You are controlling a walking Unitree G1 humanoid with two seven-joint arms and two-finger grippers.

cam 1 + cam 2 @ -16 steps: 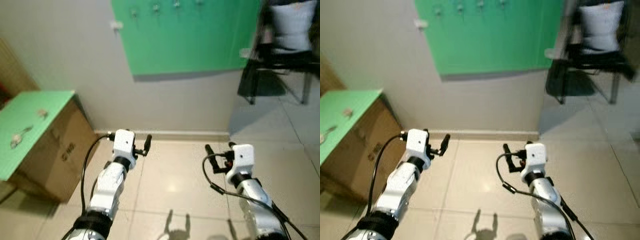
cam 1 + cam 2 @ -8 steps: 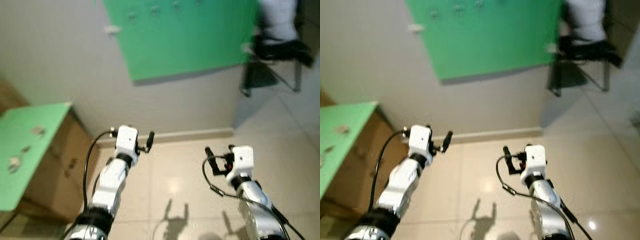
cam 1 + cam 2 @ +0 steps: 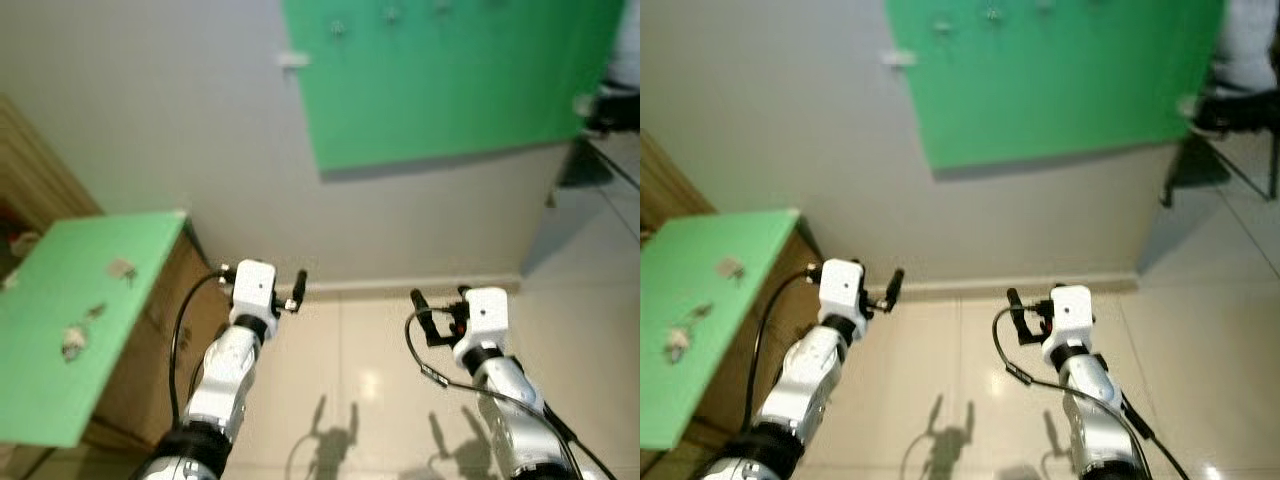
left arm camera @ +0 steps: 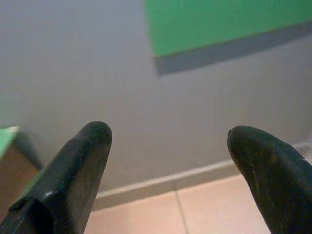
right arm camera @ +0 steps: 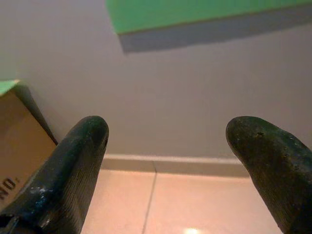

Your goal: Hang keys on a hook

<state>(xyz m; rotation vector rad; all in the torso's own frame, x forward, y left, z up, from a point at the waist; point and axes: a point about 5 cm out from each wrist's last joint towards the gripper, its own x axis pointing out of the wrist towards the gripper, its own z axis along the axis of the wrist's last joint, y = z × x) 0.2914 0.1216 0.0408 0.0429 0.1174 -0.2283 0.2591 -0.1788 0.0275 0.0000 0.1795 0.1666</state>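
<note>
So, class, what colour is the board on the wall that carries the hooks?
Green board, clearest in the left eye view.

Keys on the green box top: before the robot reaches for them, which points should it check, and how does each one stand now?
1. Keys visible on the green top of the cardboard box: ok, small and blurred.
2. Left hand open: ok, wrist view shows fingers apart.
3. Right hand open and holding nothing: ok.
4. Left hand over the keys: not ok, it is above the floor, beside the box.
5. Hooks on the green board visible: ok.
6. Hooks free: cannot tell.
</note>
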